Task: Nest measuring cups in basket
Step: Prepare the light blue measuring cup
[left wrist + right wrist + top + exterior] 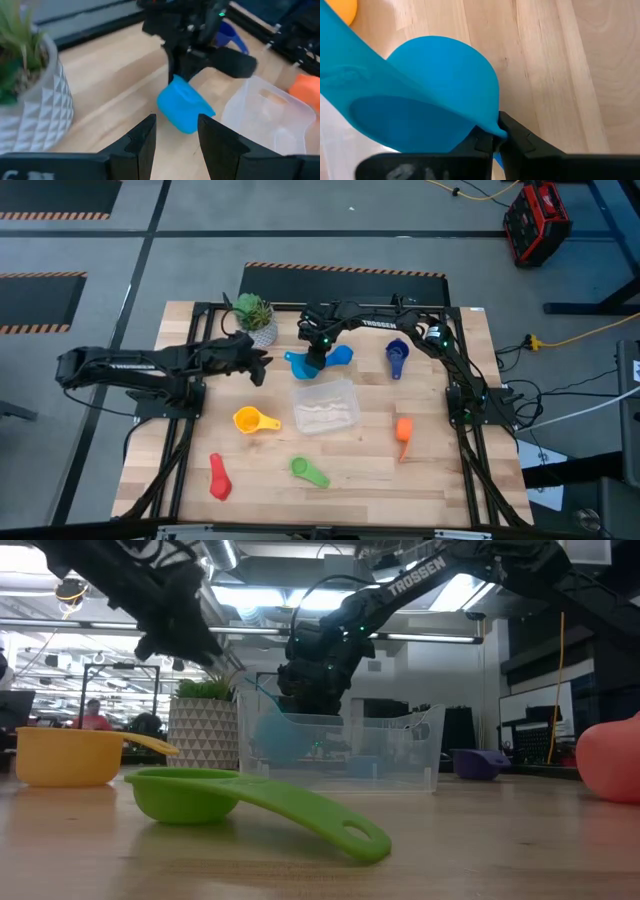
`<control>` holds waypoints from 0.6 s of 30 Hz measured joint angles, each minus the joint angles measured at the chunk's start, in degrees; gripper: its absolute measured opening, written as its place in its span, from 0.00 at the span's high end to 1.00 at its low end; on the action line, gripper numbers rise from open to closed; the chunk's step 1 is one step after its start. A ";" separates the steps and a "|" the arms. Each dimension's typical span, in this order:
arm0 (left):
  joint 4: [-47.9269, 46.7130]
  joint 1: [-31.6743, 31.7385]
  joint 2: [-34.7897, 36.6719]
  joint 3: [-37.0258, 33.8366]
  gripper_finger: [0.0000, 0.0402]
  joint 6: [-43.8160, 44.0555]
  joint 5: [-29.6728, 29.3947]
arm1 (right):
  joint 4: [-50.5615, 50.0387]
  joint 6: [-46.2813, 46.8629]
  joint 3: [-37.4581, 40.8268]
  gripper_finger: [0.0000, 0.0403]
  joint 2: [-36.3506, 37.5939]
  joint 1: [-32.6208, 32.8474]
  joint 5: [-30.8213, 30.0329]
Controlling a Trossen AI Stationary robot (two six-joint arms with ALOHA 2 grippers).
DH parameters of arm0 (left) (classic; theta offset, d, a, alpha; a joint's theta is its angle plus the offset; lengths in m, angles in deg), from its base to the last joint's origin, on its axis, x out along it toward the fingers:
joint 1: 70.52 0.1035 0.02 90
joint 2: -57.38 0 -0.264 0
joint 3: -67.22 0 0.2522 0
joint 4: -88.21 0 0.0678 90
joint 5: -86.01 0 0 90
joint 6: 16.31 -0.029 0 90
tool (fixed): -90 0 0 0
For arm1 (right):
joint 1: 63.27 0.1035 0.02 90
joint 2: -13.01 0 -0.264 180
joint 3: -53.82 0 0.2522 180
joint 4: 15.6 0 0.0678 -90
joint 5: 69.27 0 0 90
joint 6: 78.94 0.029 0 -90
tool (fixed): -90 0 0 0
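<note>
Right gripper (pixel 317 360) clamped shut on rim of light blue measuring cup (pixel 338 357), just behind basket (pixel 325 406) on plant side, handle lying along basket's rear wall; left gripper (pixel 262 366) half-open, empty, beside, farther from basket.

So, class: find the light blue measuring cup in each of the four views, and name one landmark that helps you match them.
High view: the light blue measuring cup sits just behind the basket, at the right hand.
Low view: seen blurred through the basket's left wall.
Left wrist view: centre, under the right hand.
Right wrist view: fills the middle, its rim pinched.
Shared landmark: the basket, in every view.
</note>
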 joint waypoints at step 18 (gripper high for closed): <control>9.22 8.20 -6.27 0.00 0.66 15.88 11.60 | 0.37 -0.16 0.02 0.95 -0.04 0.04 -0.02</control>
